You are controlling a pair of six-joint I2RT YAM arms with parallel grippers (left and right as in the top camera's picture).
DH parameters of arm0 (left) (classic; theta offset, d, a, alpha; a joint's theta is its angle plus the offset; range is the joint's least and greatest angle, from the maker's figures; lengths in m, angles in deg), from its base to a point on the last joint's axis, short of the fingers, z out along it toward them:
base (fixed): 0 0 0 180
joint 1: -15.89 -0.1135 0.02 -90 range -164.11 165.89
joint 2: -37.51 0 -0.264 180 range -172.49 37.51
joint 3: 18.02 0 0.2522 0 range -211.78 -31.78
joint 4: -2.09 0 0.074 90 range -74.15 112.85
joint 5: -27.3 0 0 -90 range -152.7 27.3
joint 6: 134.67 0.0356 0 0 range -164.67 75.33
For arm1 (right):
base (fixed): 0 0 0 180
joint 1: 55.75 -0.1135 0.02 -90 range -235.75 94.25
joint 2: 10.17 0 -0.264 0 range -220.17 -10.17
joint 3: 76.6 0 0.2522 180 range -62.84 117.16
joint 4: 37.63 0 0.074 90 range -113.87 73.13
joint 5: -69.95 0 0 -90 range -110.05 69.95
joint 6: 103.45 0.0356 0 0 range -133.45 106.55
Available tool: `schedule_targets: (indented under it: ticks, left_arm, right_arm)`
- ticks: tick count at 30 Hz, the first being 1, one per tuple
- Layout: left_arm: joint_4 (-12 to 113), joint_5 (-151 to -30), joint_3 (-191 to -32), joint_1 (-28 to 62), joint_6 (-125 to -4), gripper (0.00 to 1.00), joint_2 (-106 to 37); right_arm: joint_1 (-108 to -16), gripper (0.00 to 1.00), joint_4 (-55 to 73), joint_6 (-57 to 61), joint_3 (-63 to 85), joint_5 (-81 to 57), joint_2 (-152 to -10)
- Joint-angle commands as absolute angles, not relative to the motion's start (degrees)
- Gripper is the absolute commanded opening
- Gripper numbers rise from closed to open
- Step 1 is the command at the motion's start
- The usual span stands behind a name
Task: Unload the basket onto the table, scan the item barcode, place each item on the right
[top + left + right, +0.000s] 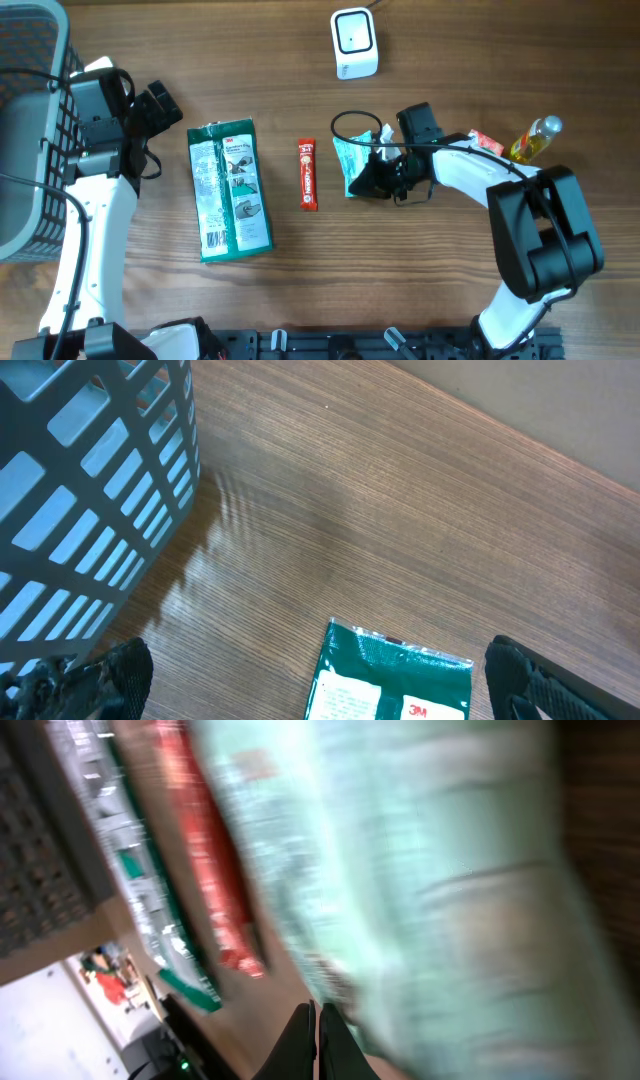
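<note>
Teal pouch (450, 870) fills the right wrist view, blurred and right up against the lens. Right end effector (318, 1020) pressed fully together at the pouch's right edge; cannot confirm a fold of film is caught between the jaws, though from overhead the pouch looks crumpled there. Pouch sits on the tabletop (420, 280) at centre right, nearer than the white scanner (354, 42), which stands at the far edge, apart from it. Judgement: early stage. An item looks chosen and perhaps pinched, but nothing is up at the scanner window, so no scan is done. Left to do: lift the pouch, find its barcode, turn that face to the scanner, hold it there. No barcode readable on the pouch in any view. Red bar (308, 174) lies just left of the pouch, green 3M pack (230, 190) further left, both flat and untouched. Left end effector (160, 105) spread wide, holding nothing, hovering at the far end of the green pack. Yellow bottle (535, 140) and a small red packet (485, 143) sit at far right beside the right arm. Containers: one grey mesh basket (30, 130) at the left edge; nothing seen inside the part in view.
</note>
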State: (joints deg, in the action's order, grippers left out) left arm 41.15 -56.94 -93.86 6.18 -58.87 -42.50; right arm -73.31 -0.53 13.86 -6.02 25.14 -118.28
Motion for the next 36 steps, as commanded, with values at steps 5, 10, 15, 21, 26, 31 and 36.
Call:
schedule_targets:
  ticks: [5, 10, 15, 21, 26, 31, 36]
  left_arm:
    - [41.0, -56.6, -94.5, 6.0, -58.4, 1.0, -42.0]
    - [41.0, -56.6, -94.5, 6.0, -58.4, 1.0, -42.0]
    - [41.0, -56.6, -94.5, 6.0, -58.4, 1.0, -42.0]
    - [41.0, -56.6, -94.5, 6.0, -58.4, 1.0, -42.0]
    - [41.0, -56.6, -94.5, 6.0, -58.4, 1.0, -42.0]
    - [41.0, -56.6, -94.5, 6.0, -58.4, 1.0, -42.0]
    - [41.0, -56.6, -94.5, 6.0, -58.4, 1.0, -42.0]
  right_arm:
    - [-73.5, 0.04, -0.3, 8.6, -2.7, 13.9, -107.1]
    - [-73.5, 0.04, -0.1, 9.1, -5.2, 8.1, -108.1]
    - [-73.5, 0.04, 0.9, 11.6, -9.1, -0.3, -110.1]
    - [-73.5, 0.04, 0.8, 13.6, -10.1, -3.3, -112.9]
    - [-73.5, 0.04, 2.9, 13.6, -6.6, 0.2, -111.5]
    - [-73.5, 0.05, 7.8, 9.9, 1.8, -1.1, -106.0]
    - [-73.5, 0.04, 7.1, 10.6, 2.0, -16.4, -106.4]
